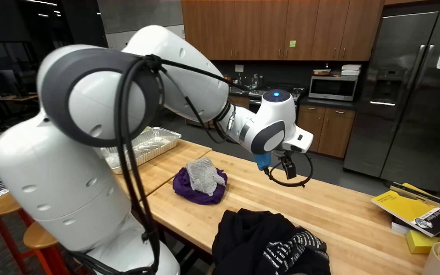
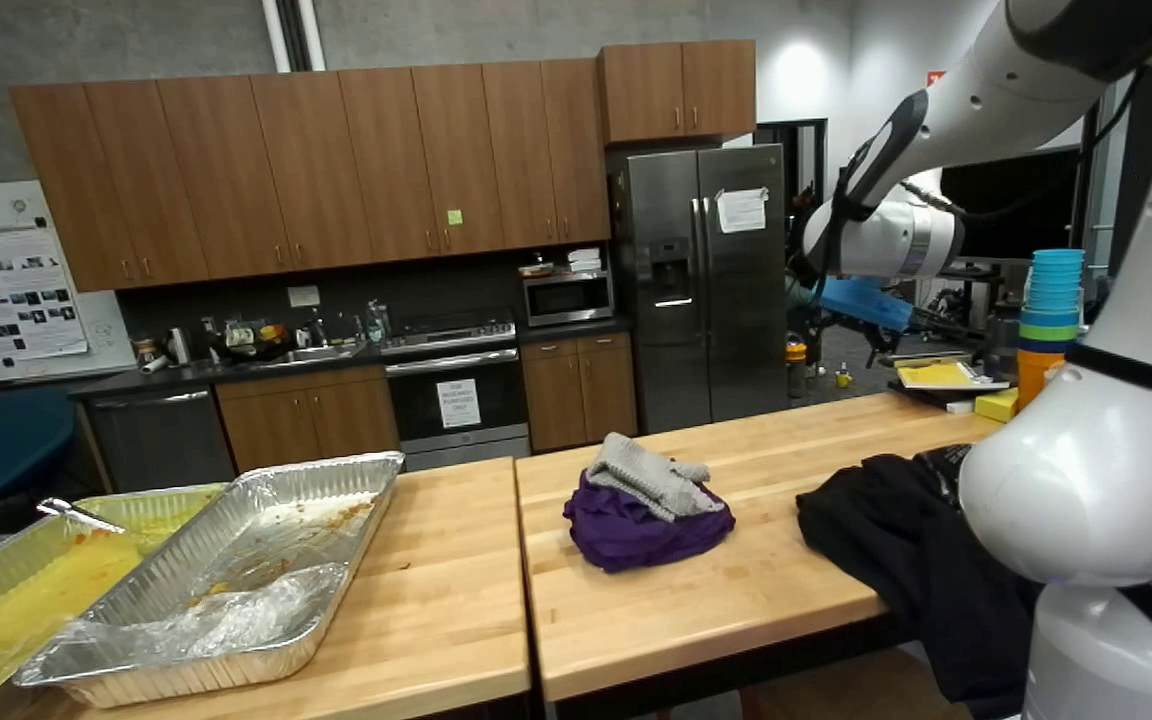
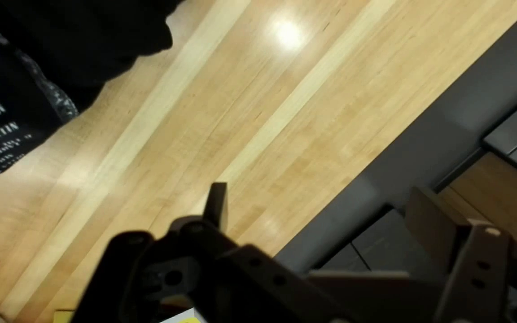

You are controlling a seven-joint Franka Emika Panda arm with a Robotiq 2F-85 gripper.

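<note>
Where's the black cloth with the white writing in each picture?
In an exterior view, the black cloth sits low, just right of middle.
In an exterior view, the black cloth is lower right.
Wrist view: black cloth, top left corner.
Shared landmark: the wooden table, in all three.

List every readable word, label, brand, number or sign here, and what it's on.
"MIKE": black garment, wrist view.
"NITISH", less certain: line below that, black garment.
"FOR RESEARCH PURPOSES ONLY", as best I can tell: oven sign, in an exterior view.
Too small or blurred to read: the garment's other lines, fridge paper, wall poster, green note, yellow book cover.
</note>
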